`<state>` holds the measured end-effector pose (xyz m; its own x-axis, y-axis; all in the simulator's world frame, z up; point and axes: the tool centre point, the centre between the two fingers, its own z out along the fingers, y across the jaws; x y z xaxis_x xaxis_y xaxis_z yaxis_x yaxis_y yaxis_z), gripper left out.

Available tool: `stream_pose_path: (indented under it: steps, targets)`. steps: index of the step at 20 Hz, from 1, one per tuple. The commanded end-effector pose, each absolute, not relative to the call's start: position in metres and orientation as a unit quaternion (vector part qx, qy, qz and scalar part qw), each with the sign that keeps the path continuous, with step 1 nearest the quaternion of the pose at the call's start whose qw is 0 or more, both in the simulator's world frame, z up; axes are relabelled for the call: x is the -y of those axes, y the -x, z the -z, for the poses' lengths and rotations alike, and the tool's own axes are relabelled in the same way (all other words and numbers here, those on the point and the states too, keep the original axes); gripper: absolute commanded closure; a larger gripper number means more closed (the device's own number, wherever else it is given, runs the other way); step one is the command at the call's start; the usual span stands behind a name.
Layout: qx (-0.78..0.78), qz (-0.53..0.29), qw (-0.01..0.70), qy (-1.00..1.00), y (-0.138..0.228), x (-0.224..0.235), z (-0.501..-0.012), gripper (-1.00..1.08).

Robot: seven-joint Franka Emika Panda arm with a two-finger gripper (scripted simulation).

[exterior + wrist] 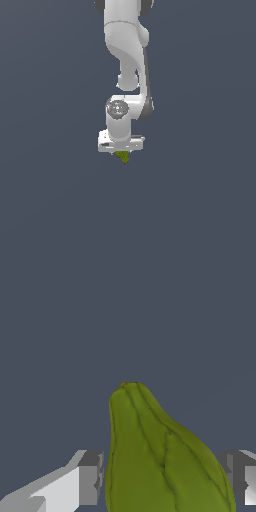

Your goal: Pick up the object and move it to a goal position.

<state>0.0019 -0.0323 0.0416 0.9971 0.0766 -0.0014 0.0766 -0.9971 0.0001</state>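
White parallel gripper (122,151) clamped on small olive-green lumpy tapered blob (160,456); looks light, rigid, ribbed; grip sits at wide body, tip pokes below fingers (90,476).

We see the object (122,157) directly below the gripper (121,151), lodged between its 2 fingers (90,477), tapered end pointing away.

no readable text, label, brand, number or sign anywhere in view

The white arm hangs straight down, its claw (122,151) clamped wide around the object.
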Motion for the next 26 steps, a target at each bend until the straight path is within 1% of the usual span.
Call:
stream_pose_path:
  steps: [1, 15, 20, 26]
  targets:
    - [-0.038, 0.0, 0.0, -0.999, -0.003, 0.032, -0.041, 1.08]
    - [-0.038, 0.0, 0.0, -0.999, -0.007, 0.037, -0.05, 1.08]
    - [-0.039, 0.0, 0.0, -0.999, -0.018, 0.049, -0.07, 1.08]
    - [-0.039, 0.0, 0.0, -0.999, -0.038, 0.07, -0.106, 1.08]
